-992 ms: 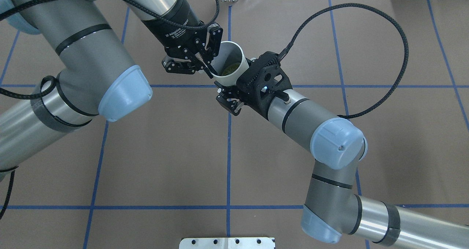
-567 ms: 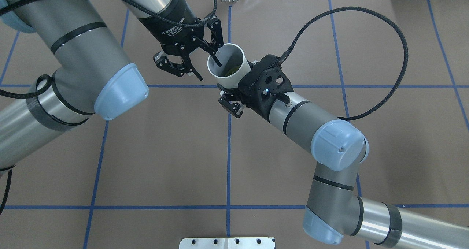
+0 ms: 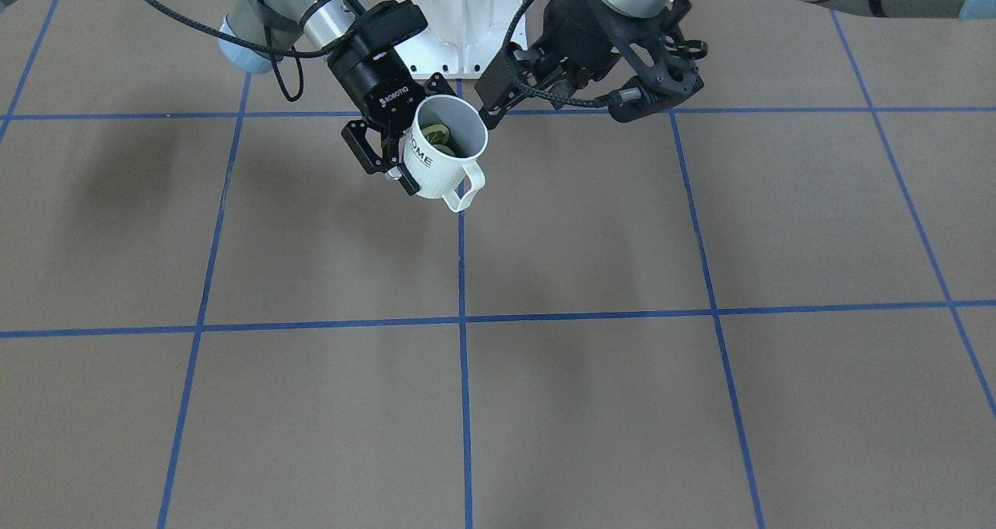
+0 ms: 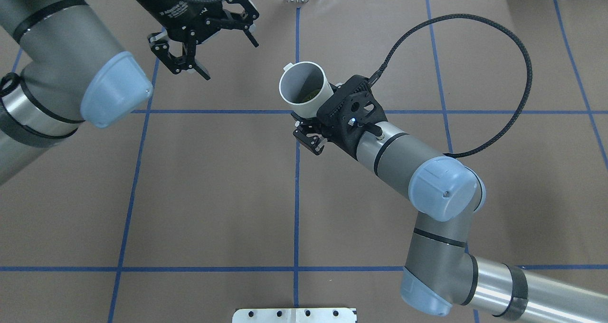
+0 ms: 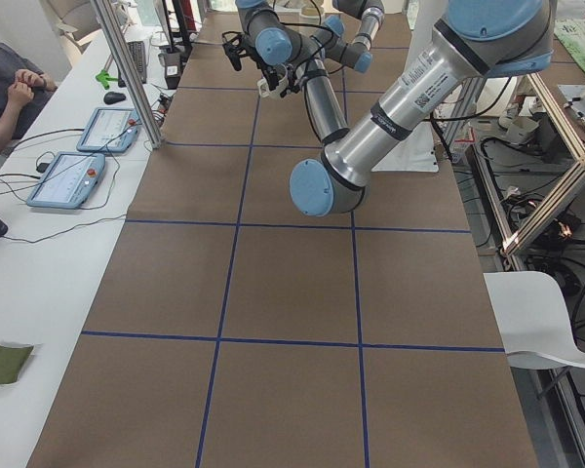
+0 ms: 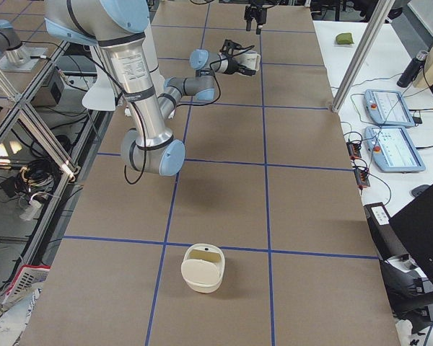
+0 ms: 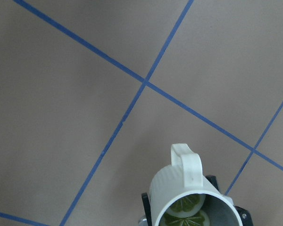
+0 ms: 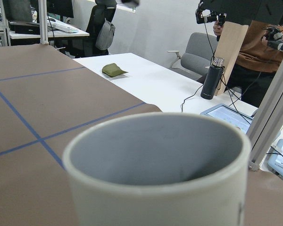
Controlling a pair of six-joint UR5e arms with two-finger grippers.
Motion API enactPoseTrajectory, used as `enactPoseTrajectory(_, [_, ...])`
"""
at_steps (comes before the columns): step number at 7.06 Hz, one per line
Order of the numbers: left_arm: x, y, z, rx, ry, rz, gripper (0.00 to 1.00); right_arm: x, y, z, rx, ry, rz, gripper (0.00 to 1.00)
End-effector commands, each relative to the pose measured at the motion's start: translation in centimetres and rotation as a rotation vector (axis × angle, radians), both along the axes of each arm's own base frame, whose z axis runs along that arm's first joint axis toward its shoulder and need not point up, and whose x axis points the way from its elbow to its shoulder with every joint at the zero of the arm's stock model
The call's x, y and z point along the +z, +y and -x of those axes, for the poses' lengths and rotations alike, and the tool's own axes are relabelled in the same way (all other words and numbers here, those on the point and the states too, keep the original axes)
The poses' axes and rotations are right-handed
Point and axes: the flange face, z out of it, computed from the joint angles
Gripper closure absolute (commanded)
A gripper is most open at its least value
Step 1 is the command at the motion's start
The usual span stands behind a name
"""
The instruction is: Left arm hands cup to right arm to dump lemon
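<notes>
The white "HOME" cup (image 3: pixel 447 155) hangs tilted above the table, handle toward the operators' side. My right gripper (image 3: pixel 401 167) is shut on its lower wall. The cup also shows in the overhead view (image 4: pixel 306 88), where my right gripper (image 4: pixel 316 111) grips it from below-right. Lemon slices (image 3: pixel 437 136) lie inside it and show in the left wrist view (image 7: pixel 186 209). My left gripper (image 4: pixel 231 61) is open and empty, up and to the left of the cup and well apart from it. The cup's grey rim (image 8: pixel 155 155) fills the right wrist view.
The brown table (image 4: pixel 213 194) has a blue tape grid. A white lidded container (image 6: pixel 202 268) sits on it toward the robot's right end. The white robot base plate (image 4: pixel 294 315) is at the near edge. Tablets (image 6: pixel 386 108) lie on the operators' side table.
My left gripper has let go of the cup's rim, opened wide and pulled back up and to the left. My right gripper keeps the cup and has shifted slightly right.
</notes>
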Motion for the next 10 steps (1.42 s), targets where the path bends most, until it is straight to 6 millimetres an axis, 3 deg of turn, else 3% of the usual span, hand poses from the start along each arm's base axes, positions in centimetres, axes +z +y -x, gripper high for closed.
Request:
enactPoseTrajectory(1, [9.7, -0.9, 5.7, 0.047, -0.077, -0.159, 0.0, 2.0, -1.3, -1.1, 0.029, -0.045, 0.107, 0.88])
enactPoseTrajectory(2, [15.3, -1.1, 8.5, 0.103, -0.131, -0.264, 0.0, 3.5, -1.7, -2.2, 0.045, -0.054, 0.143, 0.88])
enactPoseTrajectory(4, [26.2, -1.7, 15.8, 0.231, -0.276, -0.491, 0.0, 6.6, -2.1, -8.8, 0.109, -0.084, 0.196, 0.89])
enactPoseTrajectory(5, [30.2, -1.2, 17.6, 0.327, -0.349, -0.594, 0.0, 8.1, -0.9, -11.7, 0.122, -0.091, 0.221, 0.97])
enactPoseTrajectory(6, [32.1, -1.4, 18.7, 0.357, -0.375, -0.615, 0.0, 10.1, 1.0, -15.0, 0.132, -0.142, 0.298, 1.0])
enactPoseTrajectory(7, [32.5, -1.3, 18.8, 0.362, -0.377, -0.614, 0.0, 12.0, 2.9, -18.4, 0.146, -0.158, 0.362, 1.0])
enactPoseTrajectory(8, [33.0, -1.2, 18.7, 0.366, -0.378, -0.606, 0.0, 14.5, 4.1, -20.5, 0.15, -0.2, 0.398, 1.0])
enactPoseTrajectory(10, [35.5, -1.3, 18.7, 0.398, -0.38, -0.586, 0.0, 21.1, 6.9, -26.6, 0.166, -0.309, 0.439, 1.0])
